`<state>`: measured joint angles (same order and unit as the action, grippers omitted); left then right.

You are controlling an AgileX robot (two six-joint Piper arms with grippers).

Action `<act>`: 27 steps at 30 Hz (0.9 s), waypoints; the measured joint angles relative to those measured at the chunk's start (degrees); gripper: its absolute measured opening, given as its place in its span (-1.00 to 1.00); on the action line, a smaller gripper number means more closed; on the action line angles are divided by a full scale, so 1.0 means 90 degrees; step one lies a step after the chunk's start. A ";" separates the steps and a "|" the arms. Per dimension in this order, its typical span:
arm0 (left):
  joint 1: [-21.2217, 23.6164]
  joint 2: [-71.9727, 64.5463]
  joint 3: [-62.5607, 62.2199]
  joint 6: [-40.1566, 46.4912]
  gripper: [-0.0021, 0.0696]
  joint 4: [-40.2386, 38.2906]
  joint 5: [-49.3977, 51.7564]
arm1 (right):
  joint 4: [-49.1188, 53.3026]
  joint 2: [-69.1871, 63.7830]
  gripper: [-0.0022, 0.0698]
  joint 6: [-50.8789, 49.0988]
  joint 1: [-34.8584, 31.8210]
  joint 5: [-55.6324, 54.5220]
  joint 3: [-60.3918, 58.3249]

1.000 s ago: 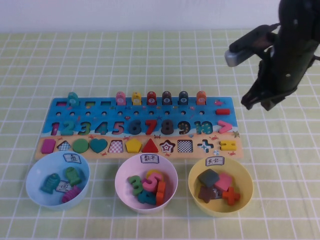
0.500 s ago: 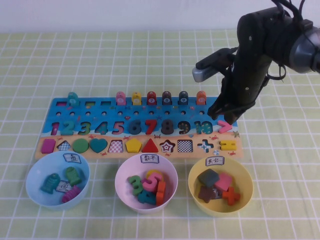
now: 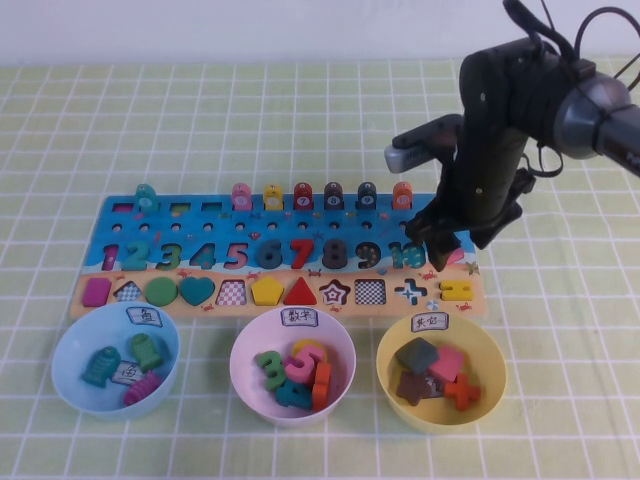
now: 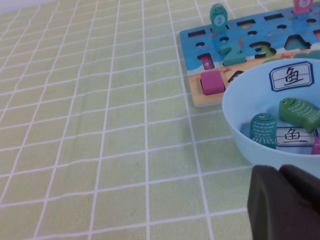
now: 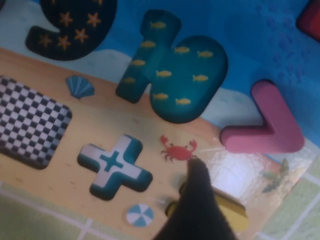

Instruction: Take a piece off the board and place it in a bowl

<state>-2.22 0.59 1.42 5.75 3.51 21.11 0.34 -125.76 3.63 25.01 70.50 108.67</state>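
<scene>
The pink-red ">" piece [image 5: 265, 125] lies in its slot at the right end of the long blue and tan board [image 3: 200, 215], beside the teal 10. In the high view only a sliver of the piece [image 3: 457, 257] shows under my right gripper [image 3: 458, 249]. The gripper hangs just above it with fingers apart, holding nothing. One dark finger [image 5: 197, 197] shows over the tan strip near the yellow equals piece [image 5: 235, 212]. The yellow bowl [image 3: 497, 350] stands in front of the board's right end with several pieces inside. My left gripper [image 4: 282, 175] is shut and empty beside the light blue bowl [image 4: 240, 115].
A pink bowl [image 3: 245, 350] with number pieces and the light blue bowl [image 3: 70, 350] with fish pieces stand in a row left of the yellow bowl. Numbered fish pieces stand along the board's far edge. A red bar piece [image 5: 310, 20] lies beyond the chevron.
My right arm has swung in from the right and come down over the board's right end. Its gripper now covers most of the ">" piece. The pieces and bowls have not moved.
</scene>
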 joint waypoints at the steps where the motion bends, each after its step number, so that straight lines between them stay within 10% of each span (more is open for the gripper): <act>1: 0.0000 0.0000 0.0000 0.0000 -0.96 0.0000 0.0000 | 0.0026 -0.0046 0.35 -0.0099 0.0000 0.0000 0.0010; 27: 0.0000 0.0000 0.0000 0.0000 -0.96 0.0000 0.0000 | -0.0234 -0.0575 0.14 -0.0682 -0.0124 -0.0012 0.0512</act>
<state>-2.22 0.59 1.42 5.75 3.51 21.11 -1.77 -130.93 -2.51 23.89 70.39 113.28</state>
